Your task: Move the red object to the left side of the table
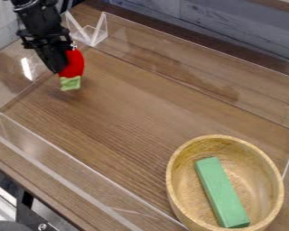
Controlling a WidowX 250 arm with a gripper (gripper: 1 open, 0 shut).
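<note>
Jaws clamped tight on the red object, hanging at the desk's far left corner, leafy cap dangling low; judging from that slim pinch, the toy could slip out, or bounce toward the nearby acrylic wall if dropped

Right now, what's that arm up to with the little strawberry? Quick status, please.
Gripper shut on red object, at table's far left. Nothing in the way.
</note>
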